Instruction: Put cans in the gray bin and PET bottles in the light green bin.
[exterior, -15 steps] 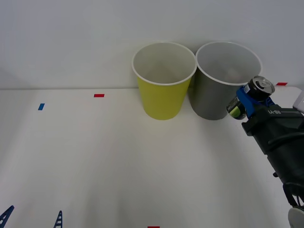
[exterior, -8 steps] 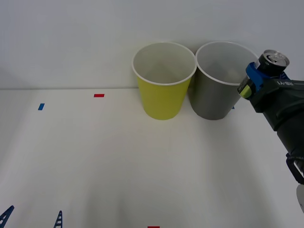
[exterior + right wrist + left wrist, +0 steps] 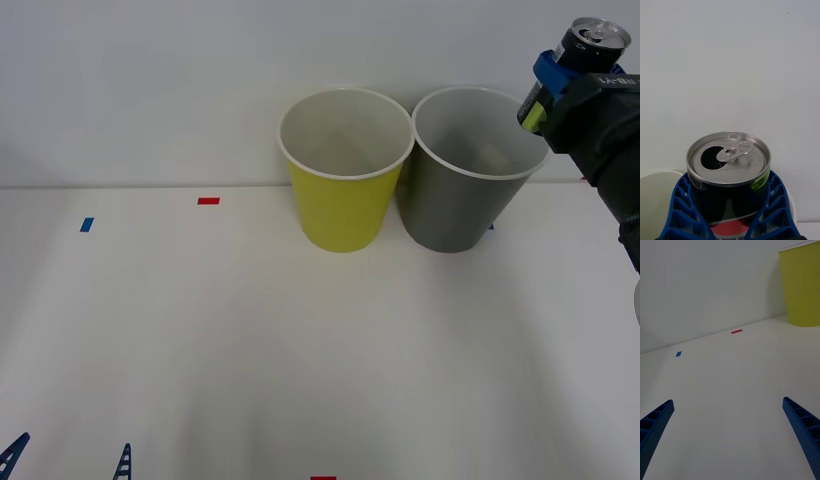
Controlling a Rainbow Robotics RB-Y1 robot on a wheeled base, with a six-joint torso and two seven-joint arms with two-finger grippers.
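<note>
Can (image 3: 585, 55) sits upright betw the right gripper (image 3: 560, 85) blue ribbed fingers (image 3: 679, 208), clamped on both sides, silver top w/ pull tab and open mouth facing up, yellow-green mark on its side. Gripper is raised above the table (image 3: 200, 340), w/ the gray bin (image 3: 460, 190) just below and to its left, the can hanging about over that bin's right rim edge. Light green bin (image 3: 343, 195) stands further left of the gripper, touching or nearly touching the gray one. Left gripper (image 3: 728, 435) is low near the table's front edge, well apart from both bins, fingers spread wide and holding nothing; a red mark (image 3: 736, 331) and a blue mark (image 3: 678, 353) lie ahead of it
</note>
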